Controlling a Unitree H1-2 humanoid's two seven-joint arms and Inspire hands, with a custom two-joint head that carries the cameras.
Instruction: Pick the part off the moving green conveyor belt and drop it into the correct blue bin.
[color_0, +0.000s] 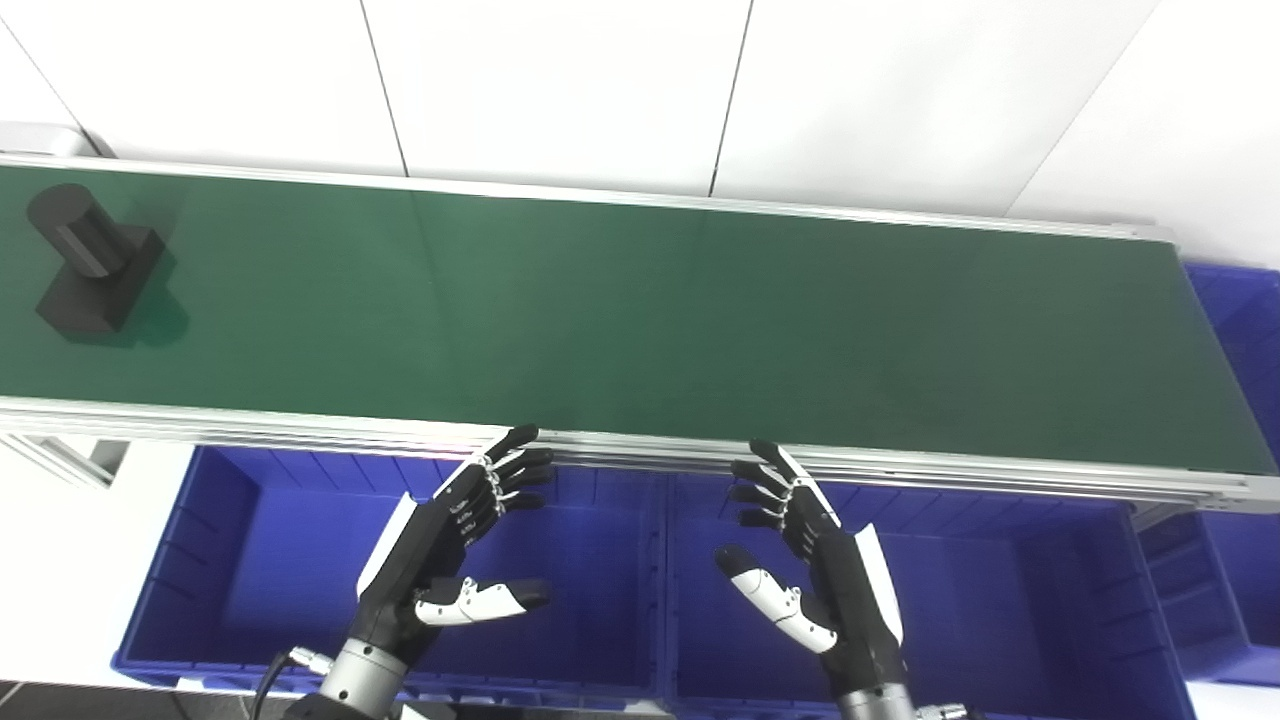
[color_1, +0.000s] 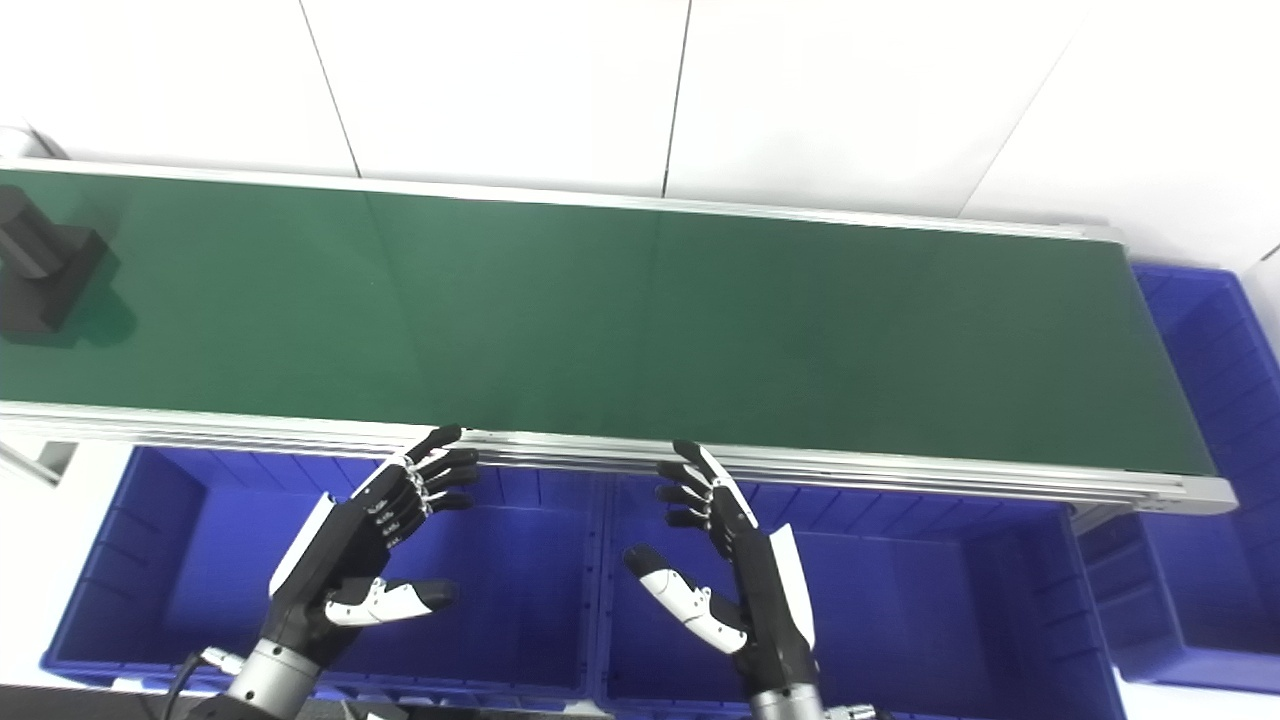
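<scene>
The black part (color_0: 88, 262) is seen at the far left of the green conveyor belt (color_0: 640, 310), cropped in the right eye view, while the left hand (color_0: 445, 555) and right hand (color_0: 810, 560) are held open and empty over the blue bins (color_0: 250, 560).

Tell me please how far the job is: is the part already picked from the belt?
Nothing looks done yet. The black part lies on the green belt at its far left end, untouched. The left hand and right hand are both open and hold nothing, hovering over the blue bins near the belt's front edge. Left to do: grasp the part and drop it into a bin.
</scene>
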